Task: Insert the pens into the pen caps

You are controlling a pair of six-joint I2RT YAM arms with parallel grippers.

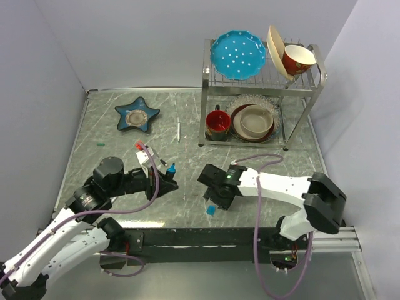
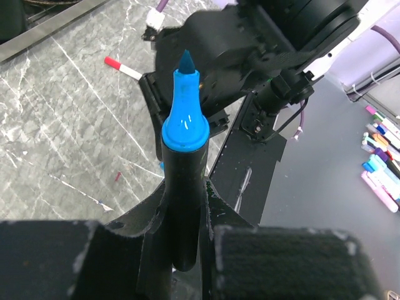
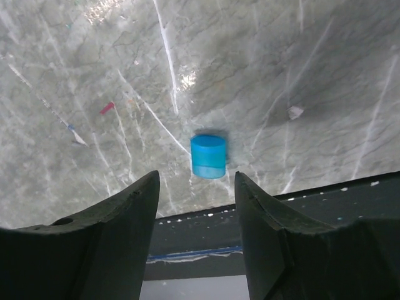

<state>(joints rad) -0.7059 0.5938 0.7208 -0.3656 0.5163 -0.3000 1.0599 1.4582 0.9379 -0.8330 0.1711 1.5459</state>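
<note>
The grey marbled table (image 1: 194,159) is under both my arms. At its far right corner stands the two-tier dish rack (image 1: 206,106), and the dark blue star-shaped dish (image 1: 136,114) lies toward the far left corner.

My left gripper (image 1: 164,178) sits left of the middle, nearer the near edge than the far one. Its fingers (image 2: 275,262) are clamped on the black marker (image 2: 185,181). The marker's body is wedged between the pads and its bright blue end (image 2: 185,106) sticks out uncapped, pointing up and toward the far edge.

My right gripper (image 3: 195,187) hangs just right of the middle, close to the near edge, with its jaws part open and nothing between them.

A thin white pen (image 1: 179,130) lies alone on the table left of the rack, running toward the far edge. The red-tipped pen (image 2: 123,67) lies on the table beyond my left gripper.

The bright blue cap (image 3: 208,156) lies on its side on the table right by the near edge. In my right wrist view it shows in the gap between my open fingers, touching neither. A tiny teal cap (image 1: 100,145) rests near the left edge, well apart from everything else.
</note>
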